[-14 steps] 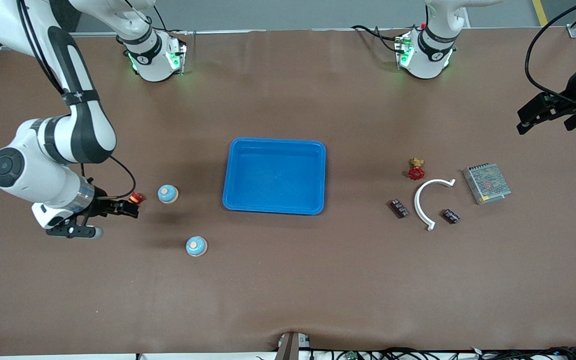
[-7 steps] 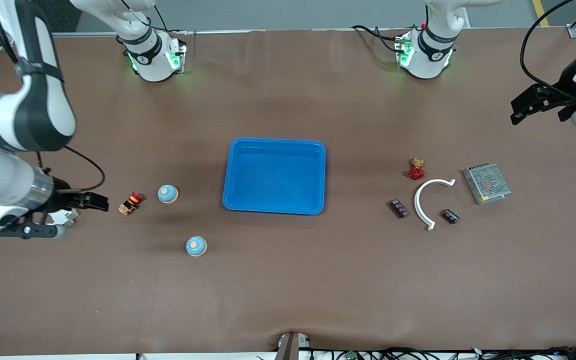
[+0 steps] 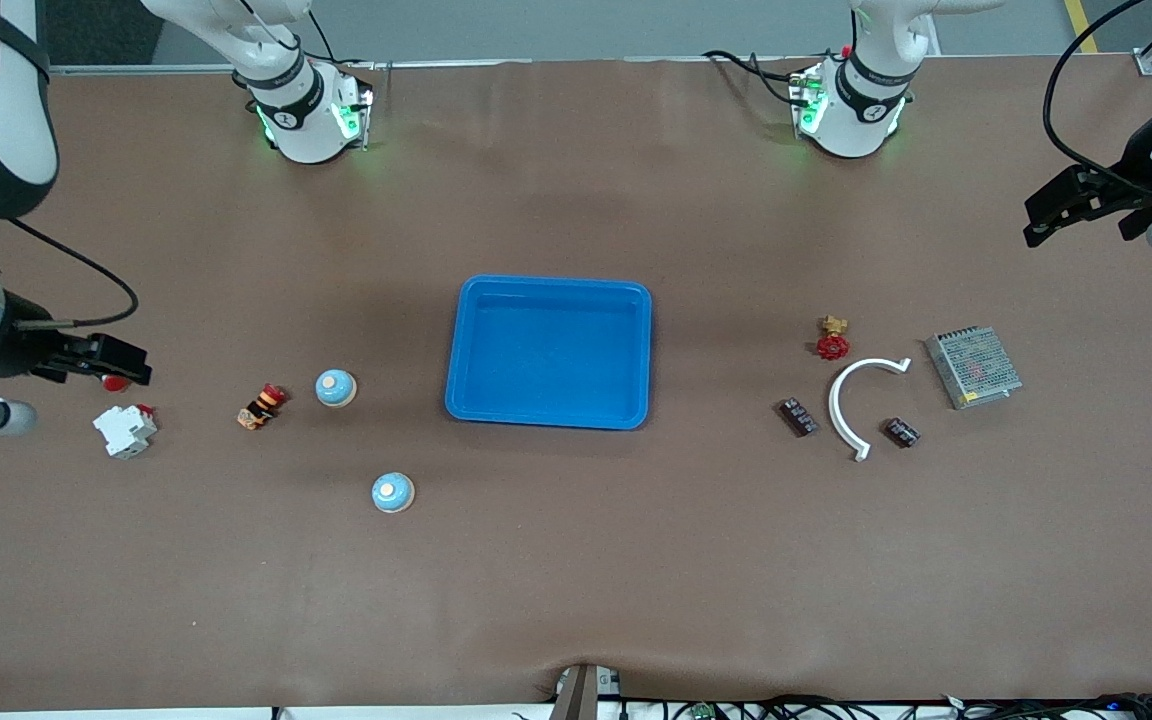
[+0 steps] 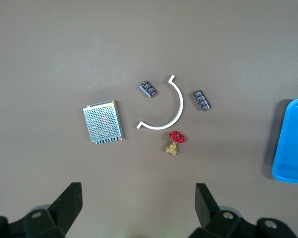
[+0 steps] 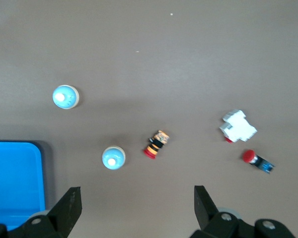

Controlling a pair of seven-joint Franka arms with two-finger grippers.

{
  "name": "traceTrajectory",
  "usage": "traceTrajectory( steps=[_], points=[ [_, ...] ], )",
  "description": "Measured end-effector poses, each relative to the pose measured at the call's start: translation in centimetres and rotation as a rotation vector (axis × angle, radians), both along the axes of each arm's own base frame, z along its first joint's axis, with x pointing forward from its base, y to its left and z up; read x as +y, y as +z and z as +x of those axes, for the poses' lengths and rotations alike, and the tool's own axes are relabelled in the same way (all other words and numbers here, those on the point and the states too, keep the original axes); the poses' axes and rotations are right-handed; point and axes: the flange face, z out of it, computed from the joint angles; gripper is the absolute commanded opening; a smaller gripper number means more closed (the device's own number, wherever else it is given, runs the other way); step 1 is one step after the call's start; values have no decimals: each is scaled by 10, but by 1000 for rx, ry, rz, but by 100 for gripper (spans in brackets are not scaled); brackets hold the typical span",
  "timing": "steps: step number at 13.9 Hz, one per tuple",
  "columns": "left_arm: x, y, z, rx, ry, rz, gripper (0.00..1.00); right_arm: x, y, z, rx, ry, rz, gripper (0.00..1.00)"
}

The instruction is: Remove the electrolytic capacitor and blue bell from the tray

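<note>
Tray (image 3: 548,352) holds nothing; capacitors (image 3: 797,416) and bells (image 3: 336,388) lie outside it.

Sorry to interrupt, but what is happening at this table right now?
Neither arm is handling anything. The shallow bright blue plastic tray sits empty mid-table. Two round blue bells and two small dark capacitors lie outside it. The right gripper and left gripper hang open over opposite table ends.
</note>
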Motion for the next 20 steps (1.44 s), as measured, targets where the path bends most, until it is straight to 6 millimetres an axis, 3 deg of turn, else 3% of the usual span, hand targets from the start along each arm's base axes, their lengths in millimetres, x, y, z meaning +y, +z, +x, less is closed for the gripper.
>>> traceTrajectory(
  steps=[4, 6, 14, 20],
  points=[
    [-1, 1, 0, -1, -1, 0, 100, -1, 59, -35, -35, -7, -15, 100],
    [-1, 1, 0, -1, -1, 0, 100, -4, 72, -47, -32, -14, -17, 100],
    [-7, 1, -1, -2, -12, 1, 100, 1, 69, -79, 5, -44, -24, 100],
    [-11, 1, -1, -6, -19, 1, 100, 0, 54, -84, 53, -72, 83, 100]
  ],
)
